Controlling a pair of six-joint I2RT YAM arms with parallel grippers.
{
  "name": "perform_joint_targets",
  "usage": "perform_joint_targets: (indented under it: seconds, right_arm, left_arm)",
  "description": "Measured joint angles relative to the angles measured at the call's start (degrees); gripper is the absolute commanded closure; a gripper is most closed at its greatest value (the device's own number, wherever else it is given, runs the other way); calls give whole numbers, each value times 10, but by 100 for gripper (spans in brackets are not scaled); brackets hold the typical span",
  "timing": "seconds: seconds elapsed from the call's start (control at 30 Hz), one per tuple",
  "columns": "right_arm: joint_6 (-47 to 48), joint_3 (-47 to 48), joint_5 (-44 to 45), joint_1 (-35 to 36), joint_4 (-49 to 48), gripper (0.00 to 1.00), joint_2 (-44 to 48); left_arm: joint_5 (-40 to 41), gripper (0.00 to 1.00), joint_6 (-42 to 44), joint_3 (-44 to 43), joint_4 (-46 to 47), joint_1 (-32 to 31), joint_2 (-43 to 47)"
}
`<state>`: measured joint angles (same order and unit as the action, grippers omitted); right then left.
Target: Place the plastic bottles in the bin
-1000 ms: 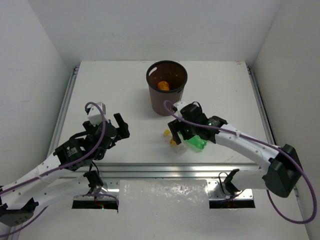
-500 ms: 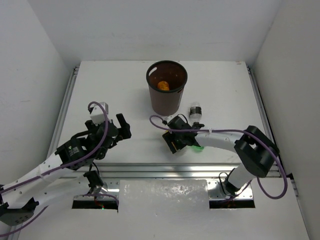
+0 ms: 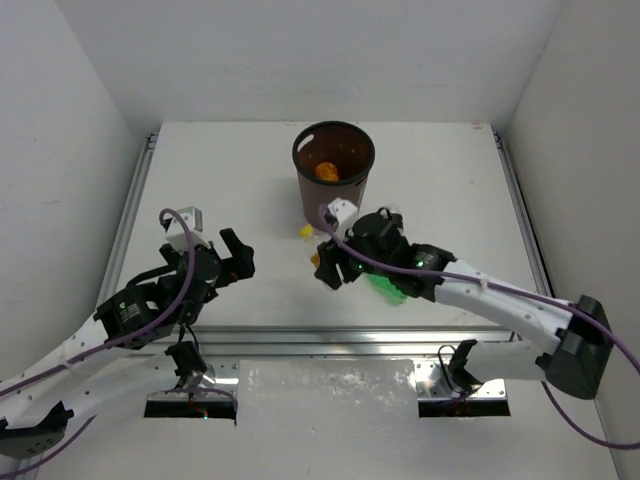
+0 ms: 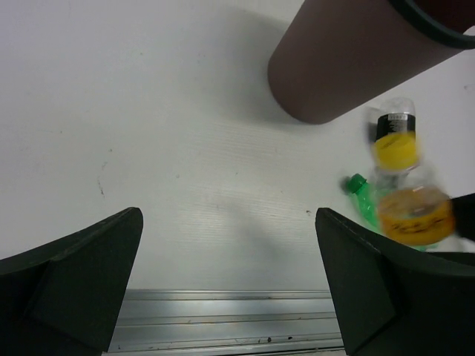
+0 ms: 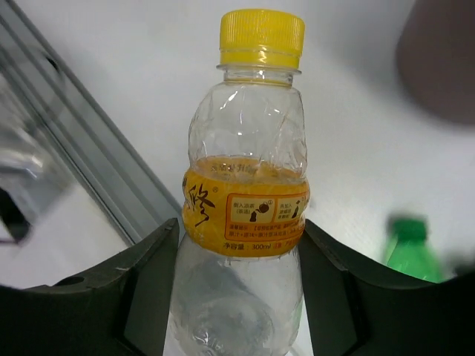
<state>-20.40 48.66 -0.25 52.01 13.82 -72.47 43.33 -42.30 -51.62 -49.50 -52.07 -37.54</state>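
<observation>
Yellow-capped clear bottle snug in the half-closed right tool; left tool wide open, empty.

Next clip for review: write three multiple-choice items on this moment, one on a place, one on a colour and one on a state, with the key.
1. Where does the green plastic bottle lie?
A. on a shelf
B. on the white table
C. in a drawer

2. What colour is the cap of the clear plastic bottle with the orange label, which sits between the fingers of the right end effector?
A. yellow
B. black
C. green

3. How is the left end effector?
A. shut on an orange bottle
B. open and empty
C. shut on a cloth

Key: 1 B, the right wrist view shows it on the table surface beyond the held bottle. 2 A, the cap is plainly yellow in that same view. 3 B, its fingers stand wide apart with only table between them.
</observation>
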Motion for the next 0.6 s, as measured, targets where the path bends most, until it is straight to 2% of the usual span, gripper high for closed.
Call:
perform_joint_targets:
  seconds: [0.13, 0.27, 0.47, 0.6]
  right_arm:
    - [33, 139, 2, -9, 18, 62, 27]
    - [69, 291, 19, -57, 27, 63, -9]
    - [102, 483, 43, -177, 56, 61, -162]
    - [120, 566, 46, -218, 92, 55, -273]
  left_arm:
    - [4, 0, -2, 0, 0, 0, 13]
    - [8, 0, -4, 0, -1, 0, 12]
    - [11, 0, -8, 0, -3, 0, 12]
    - [14, 0, -11, 0, -5, 0, 12]
